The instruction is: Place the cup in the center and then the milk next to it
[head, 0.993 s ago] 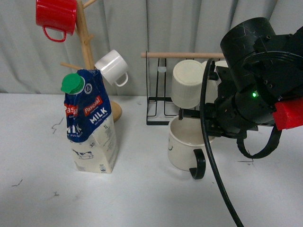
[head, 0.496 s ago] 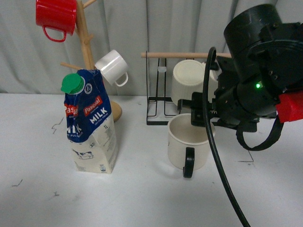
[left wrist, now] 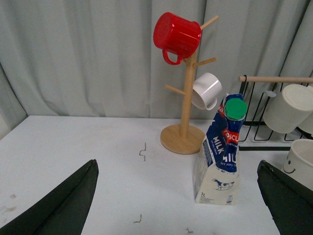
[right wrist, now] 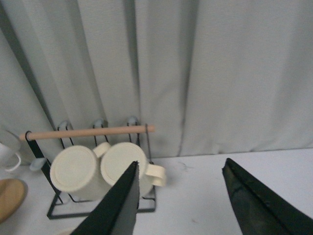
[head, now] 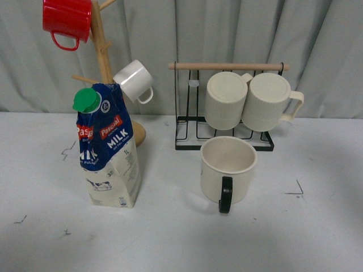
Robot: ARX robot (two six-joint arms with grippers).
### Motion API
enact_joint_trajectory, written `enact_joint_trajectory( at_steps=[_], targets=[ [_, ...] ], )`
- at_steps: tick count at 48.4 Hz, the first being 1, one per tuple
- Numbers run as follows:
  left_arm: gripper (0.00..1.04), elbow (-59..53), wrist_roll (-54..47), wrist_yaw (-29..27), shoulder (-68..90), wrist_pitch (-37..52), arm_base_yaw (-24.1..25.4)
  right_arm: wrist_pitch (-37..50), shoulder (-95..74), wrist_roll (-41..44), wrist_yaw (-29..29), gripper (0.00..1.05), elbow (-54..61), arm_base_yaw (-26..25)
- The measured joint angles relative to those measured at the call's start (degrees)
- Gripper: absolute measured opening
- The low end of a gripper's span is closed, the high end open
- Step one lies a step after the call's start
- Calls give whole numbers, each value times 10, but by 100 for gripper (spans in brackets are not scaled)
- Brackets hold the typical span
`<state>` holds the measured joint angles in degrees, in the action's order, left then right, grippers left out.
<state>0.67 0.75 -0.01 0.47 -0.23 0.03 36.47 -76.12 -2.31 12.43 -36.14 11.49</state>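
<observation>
The cup (head: pixel 228 169), a wide cream mug with a black handle facing me, stands upright on the white table just in front of the black rack. Its edge with the smiley face shows in the left wrist view (left wrist: pixel 301 161). The milk (head: pixel 108 146), a blue and cream carton with a green cap, stands upright left of the cup, a hand's width apart; it also shows in the left wrist view (left wrist: pixel 221 152). Neither arm shows in the front view. My left gripper (left wrist: pixel 178 205) is open and empty, well back from the milk. My right gripper (right wrist: pixel 183 205) is open and empty, raised, facing the rack.
A wooden mug tree (head: pixel 102 62) behind the milk holds a red mug (head: pixel 67 20) and a small white mug (head: pixel 135 81). A black wire rack (head: pixel 227 107) with a wooden bar holds two ribbed cream mugs (head: pixel 227 100) behind the cup. Grey curtain at the back.
My right arm let go of the cup and drew back out of the front view. The cup's handle swung from front right to straight toward me, and the cup stands free.
</observation>
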Motion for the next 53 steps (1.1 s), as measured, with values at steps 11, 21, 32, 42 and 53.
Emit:
enact_joint_trajectory(
  at_steps=[11,21,32,42,53],
  targets=[
    [98,0,0,0,0,0,0,-73,256,16,-45,16,156,-37],
    [98,0,0,0,0,0,0,-63,313,20,-62,2,210,-56],
    [98,0,0,0,0,0,0,-70,370,21,-119,2,264,-109],
    [98,0,0,0,0,0,0,-93,423,21,-124,2,300,-115],
    [98,0,0,0,0,0,0,-131,491,21,-124,2,327,-115]
  ],
)
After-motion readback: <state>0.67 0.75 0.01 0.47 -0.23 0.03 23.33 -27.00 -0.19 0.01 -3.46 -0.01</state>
